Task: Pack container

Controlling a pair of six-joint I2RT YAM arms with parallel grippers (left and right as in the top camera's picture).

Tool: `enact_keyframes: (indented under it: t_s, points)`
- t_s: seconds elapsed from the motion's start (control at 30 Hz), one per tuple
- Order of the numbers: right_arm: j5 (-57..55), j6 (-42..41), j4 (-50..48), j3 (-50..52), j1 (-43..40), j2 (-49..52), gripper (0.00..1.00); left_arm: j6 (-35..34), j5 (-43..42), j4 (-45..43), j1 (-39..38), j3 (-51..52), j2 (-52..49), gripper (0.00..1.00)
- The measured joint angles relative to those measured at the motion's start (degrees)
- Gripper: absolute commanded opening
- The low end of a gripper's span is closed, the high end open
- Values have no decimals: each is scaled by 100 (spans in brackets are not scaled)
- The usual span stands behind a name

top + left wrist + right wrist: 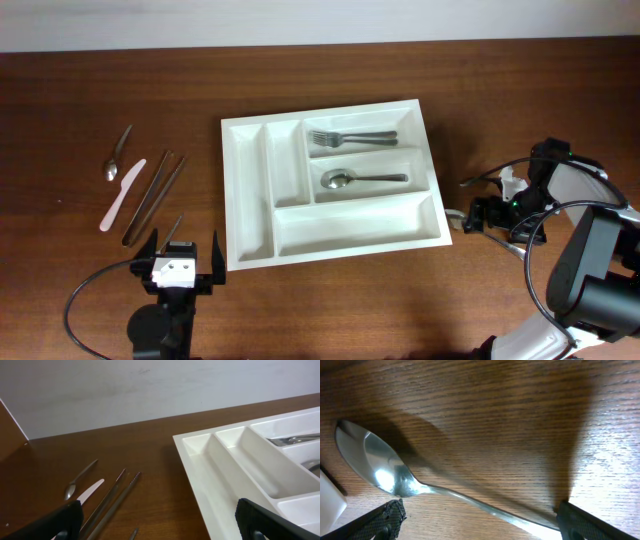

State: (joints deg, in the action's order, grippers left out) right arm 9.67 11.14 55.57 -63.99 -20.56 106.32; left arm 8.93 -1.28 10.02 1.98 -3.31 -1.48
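The white five-compartment container (250, 200) lies mid-table and also shows in the left wrist view (210, 485). One long compartment holds two forks (350, 137) and another holds a spoon (360, 179). My right gripper (470, 215) is low over the table just right of the container. It is open (480, 525), and a metal spoon (385, 470) lies on the wood between its fingers, untouched. My left gripper (183, 250) is open and empty (160, 532) near the front edge, left of the container.
Left of the container lie a small metal spoon (113, 165), a white plastic knife (122, 195) and a pair of long metal tongs (155, 195). A thin metal tip (132, 534) lies just ahead of the left gripper. A wall runs behind the table.
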Motion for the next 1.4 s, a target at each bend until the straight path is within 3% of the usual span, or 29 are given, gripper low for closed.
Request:
enact_keyframes:
  t_s: [0.97,1.4]
  points:
    - [-673,116,-1580,-186,20,254,97,0,0,0,0,0,0,99]
    - [-686,160,-1967,-197,413,304,96,0,0,0,0,0,0,99]
